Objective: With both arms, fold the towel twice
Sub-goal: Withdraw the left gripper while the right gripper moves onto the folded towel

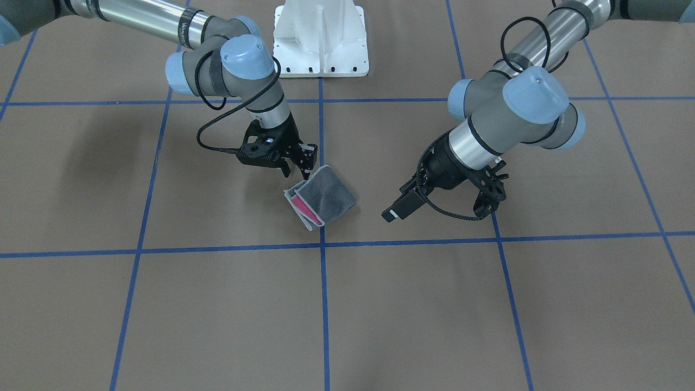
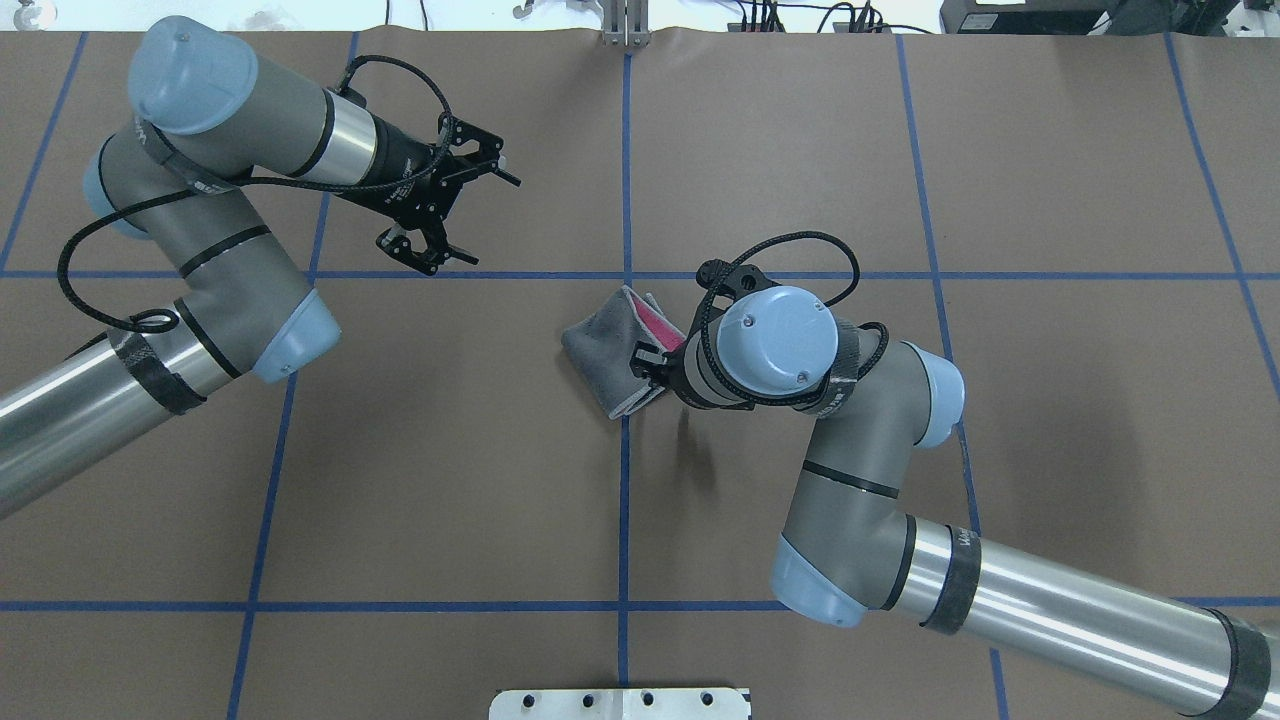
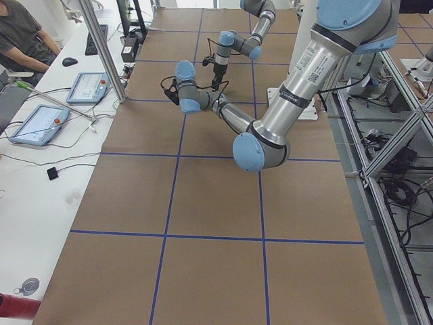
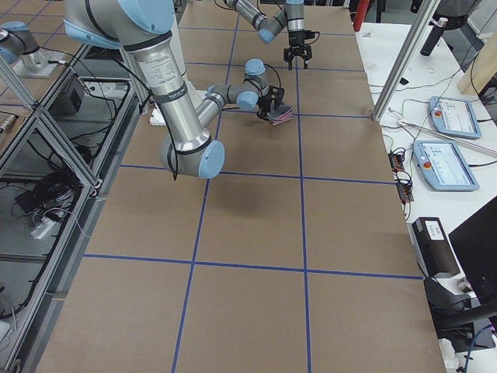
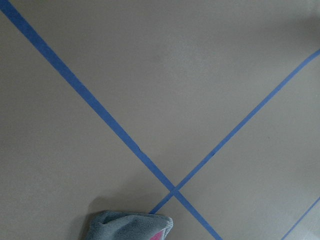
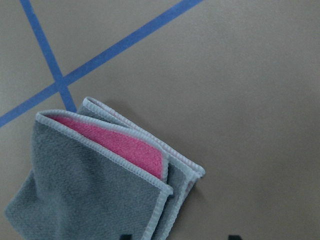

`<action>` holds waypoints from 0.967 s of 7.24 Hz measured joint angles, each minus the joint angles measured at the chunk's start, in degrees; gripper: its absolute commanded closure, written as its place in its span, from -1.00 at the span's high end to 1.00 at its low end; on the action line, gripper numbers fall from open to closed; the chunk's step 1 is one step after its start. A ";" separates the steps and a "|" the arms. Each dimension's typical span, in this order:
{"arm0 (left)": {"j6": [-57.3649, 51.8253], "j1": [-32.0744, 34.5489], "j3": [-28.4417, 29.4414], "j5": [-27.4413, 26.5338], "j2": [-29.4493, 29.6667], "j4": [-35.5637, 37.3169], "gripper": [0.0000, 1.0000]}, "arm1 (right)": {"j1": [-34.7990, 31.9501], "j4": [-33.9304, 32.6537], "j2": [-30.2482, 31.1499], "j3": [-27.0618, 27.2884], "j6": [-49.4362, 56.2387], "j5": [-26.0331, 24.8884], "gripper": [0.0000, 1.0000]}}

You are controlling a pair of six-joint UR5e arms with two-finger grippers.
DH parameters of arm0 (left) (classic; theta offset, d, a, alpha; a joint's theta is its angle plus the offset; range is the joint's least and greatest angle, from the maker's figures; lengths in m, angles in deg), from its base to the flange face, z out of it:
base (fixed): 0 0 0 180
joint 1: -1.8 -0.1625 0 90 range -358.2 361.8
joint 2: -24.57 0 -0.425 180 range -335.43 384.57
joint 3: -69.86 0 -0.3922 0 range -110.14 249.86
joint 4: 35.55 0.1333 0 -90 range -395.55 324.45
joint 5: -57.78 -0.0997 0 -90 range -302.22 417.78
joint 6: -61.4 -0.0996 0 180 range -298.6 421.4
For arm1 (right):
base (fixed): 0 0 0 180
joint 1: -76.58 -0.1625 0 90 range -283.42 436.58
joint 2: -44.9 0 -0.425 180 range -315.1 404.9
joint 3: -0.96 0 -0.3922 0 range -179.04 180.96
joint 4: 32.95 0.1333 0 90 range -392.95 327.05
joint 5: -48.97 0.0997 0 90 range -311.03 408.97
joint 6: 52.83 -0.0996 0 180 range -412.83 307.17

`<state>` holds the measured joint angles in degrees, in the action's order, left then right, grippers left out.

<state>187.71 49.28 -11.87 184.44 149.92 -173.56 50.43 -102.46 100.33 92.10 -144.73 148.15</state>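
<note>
Front view: the towel (image 1: 326, 196), folded small, lies on the worktop (image 1: 217, 304) with one corner just below the right hand (image 1: 299, 167). The left hand (image 1: 495, 193) hangs well apart, spread and empty.

Overhead: the right hand is nearer by far, so any tidying looks like its job.

Right wrist view: the towel is directly below, jaws half open, gripping nothing.

Overhead opposite front view, sharing towel (image 2: 600, 350)

- One towel (image 1: 320, 198) is counted on the bench (image 1: 380, 315).
- Two arms are counted: left arm (image 1: 521, 108), right arm (image 1: 233, 70).
- Two end effectors are counted: left end effector (image 1: 491, 194), right end effector (image 1: 301, 165).
- One white pedestal base (image 1: 320, 43) is counted.
</note>
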 measured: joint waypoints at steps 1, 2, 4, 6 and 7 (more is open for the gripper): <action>0.00 -0.19 0.11 -0.13 -0.01 0.00 1.00 | 0.02 0.10 -0.06 0.00 0.70 -0.11 -0.11; -0.01 -0.33 0.22 -0.24 -0.01 -0.04 1.00 | 0.04 0.58 -0.05 -0.08 1.55 -0.37 -0.11; 0.00 -0.43 0.34 -0.43 -0.05 -0.06 1.00 | -0.08 3.76 -0.04 -1.34 3.76 -1.55 -0.10; 0.05 -0.52 0.50 -0.71 -0.09 -0.06 1.00 | -0.62 5.41 -0.16 -2.08 5.54 -1.92 -0.12; 0.05 -0.53 0.58 -0.97 -0.10 -0.06 1.00 | -0.87 5.63 -0.34 -2.34 6.12 -1.98 -0.13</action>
<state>187.76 48.75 -11.29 183.47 149.82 -173.62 49.56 -96.83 99.99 89.76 -138.60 146.17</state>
